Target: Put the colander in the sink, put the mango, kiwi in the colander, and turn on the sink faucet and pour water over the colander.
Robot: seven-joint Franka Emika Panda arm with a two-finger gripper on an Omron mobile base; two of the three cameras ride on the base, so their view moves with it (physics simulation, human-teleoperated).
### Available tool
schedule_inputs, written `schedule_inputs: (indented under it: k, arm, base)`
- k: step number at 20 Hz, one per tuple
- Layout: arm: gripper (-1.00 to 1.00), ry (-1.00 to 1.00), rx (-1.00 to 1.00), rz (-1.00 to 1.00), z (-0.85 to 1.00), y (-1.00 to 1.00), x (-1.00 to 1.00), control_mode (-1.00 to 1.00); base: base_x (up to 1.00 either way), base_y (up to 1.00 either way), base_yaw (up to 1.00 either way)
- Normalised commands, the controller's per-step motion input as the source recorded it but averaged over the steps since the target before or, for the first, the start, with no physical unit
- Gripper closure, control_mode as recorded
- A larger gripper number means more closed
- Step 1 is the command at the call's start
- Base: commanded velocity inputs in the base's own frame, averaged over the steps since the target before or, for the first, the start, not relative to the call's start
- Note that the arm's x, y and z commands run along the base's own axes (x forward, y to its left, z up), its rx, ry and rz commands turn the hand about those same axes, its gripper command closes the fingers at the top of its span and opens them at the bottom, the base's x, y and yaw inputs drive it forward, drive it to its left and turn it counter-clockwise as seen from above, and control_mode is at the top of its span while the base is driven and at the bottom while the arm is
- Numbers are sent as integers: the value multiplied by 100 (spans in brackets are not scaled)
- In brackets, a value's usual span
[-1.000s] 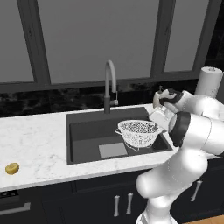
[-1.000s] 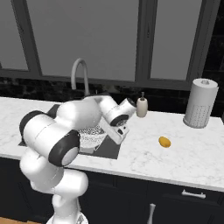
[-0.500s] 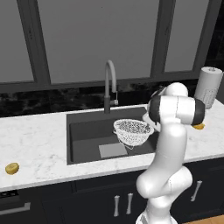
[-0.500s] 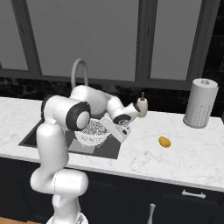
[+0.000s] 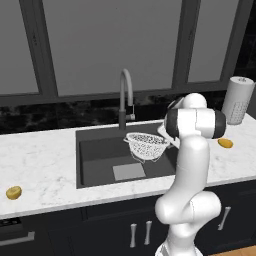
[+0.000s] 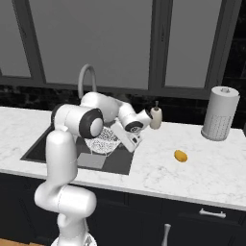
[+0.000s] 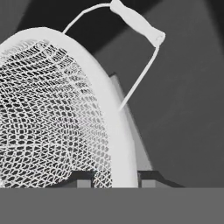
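My gripper is shut on the rim of the colander, a white mesh bowl held over the right half of the sink, near the faucet. In the hand view the colander's mesh fills the left side and its wire handle sticks out at the top. In the right base view the hand grips the colander from its right side. The mango lies on the counter right of the sink, also seen as the mango. The kiwi lies far left on the counter.
A cream soap bottle stands behind the sink's right corner. A paper towel roll stands at the back right. A light grey square patch marks the sink floor. My upright arm rises in front of the sink's right edge.
The colander has moved a little to the left over the sink, still in my grip. The arm's elbow has swung up from a low bend to nearly upright.
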Motion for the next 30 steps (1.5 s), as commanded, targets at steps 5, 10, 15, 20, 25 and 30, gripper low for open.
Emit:
schedule_inputs:
  k: [5, 10, 15, 20, 25, 30]
  arm:
    - [100, 0, -4, -11, -68, 77, 0, -100]
    - [100, 0, -9, -5, -93, 79, -6, -100]
    - [100, 0, -1, 0, -81, 72, -67, -100]
    - [100, -1, 0, 0, -85, 56, -75, -100]
    - [100, -15, 0, 0, -57, 23, 26, -100]
    - [-100, -15, 0, -7, -21, 48, 43, -100]
  base:
    - [0, 0, 0]
    - [0, 0, 0]
    - [0, 0, 0]
    - [0, 0, 0]
    - [0, 0, 0]
    - [0, 0, 0]
